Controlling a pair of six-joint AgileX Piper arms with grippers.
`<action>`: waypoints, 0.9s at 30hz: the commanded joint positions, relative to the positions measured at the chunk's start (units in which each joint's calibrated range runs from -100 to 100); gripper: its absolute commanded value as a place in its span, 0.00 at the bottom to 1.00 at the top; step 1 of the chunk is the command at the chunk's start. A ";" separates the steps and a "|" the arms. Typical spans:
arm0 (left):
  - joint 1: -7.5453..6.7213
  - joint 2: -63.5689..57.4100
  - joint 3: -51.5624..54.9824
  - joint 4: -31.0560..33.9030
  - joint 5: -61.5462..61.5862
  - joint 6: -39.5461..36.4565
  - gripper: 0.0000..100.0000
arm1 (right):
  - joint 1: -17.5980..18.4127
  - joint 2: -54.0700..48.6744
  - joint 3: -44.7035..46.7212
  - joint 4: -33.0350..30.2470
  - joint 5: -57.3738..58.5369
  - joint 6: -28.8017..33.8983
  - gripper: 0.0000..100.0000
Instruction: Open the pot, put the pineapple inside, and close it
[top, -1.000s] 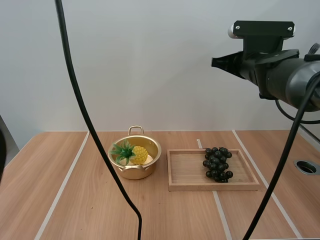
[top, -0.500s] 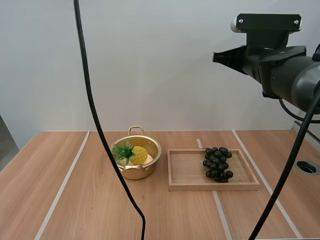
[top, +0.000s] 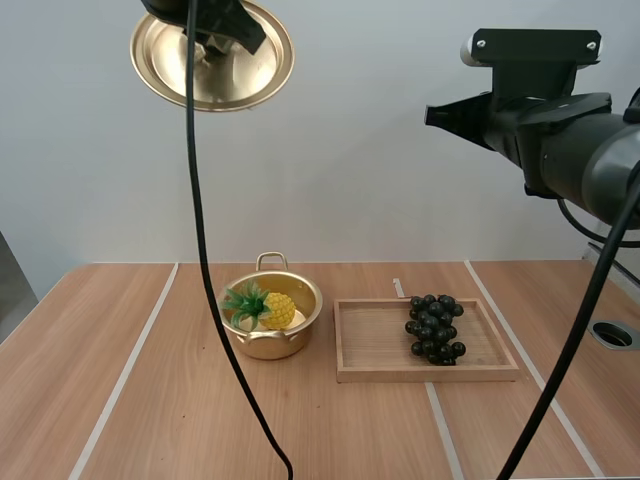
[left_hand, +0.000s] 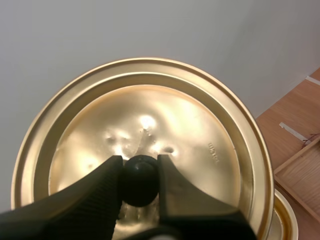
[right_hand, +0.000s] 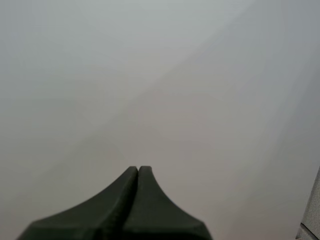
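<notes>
R arm is looming nearest the lens, raised high, well above the counter (top: 150, 420); its right claw (right_hand: 138, 171) is clenched on nothing, fingers lying together as one dark wedge against the blank wall.

Below, mid-counter, the gold pot (top: 290, 340) is sitting open w/ the pineapple (top: 278, 310) already resting inside, green leaves poking toward the pot's left rim, yellow body leaning to the right. One loop handle is showing at the pot's far side. Just beside the pot, to its right, a wooden tray (top: 430, 375) is lying flat, carrying a bunch of dark grapes (top: 433, 328) toward its right half.

Farther up, the left claw (top: 215, 30) is gripping the lid (top: 170, 60) by its black knob (left_hand: 140, 182), fingertips pinching the knob from both sides. The lid is hanging well above the pot & somewhat left of it, tilted so its shiny face is turning toward the lens. Past the lid's edge in the L wrist view, the pot's rim & a corner of the tray are peeking out on the counter below.
</notes>
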 joint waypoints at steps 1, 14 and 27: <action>-0.01 2.14 3.11 -1.38 -2.62 0.11 0.00 | -0.14 -0.63 0.10 -0.80 -0.53 -0.07 0.00; -0.01 13.45 6.97 -7.53 0.00 0.11 0.00 | -0.14 -0.63 0.10 -0.80 -0.53 -0.07 0.00; -0.01 25.24 7.68 -10.17 0.00 0.59 0.00 | -0.14 -0.63 0.10 -0.80 -0.53 -0.07 0.00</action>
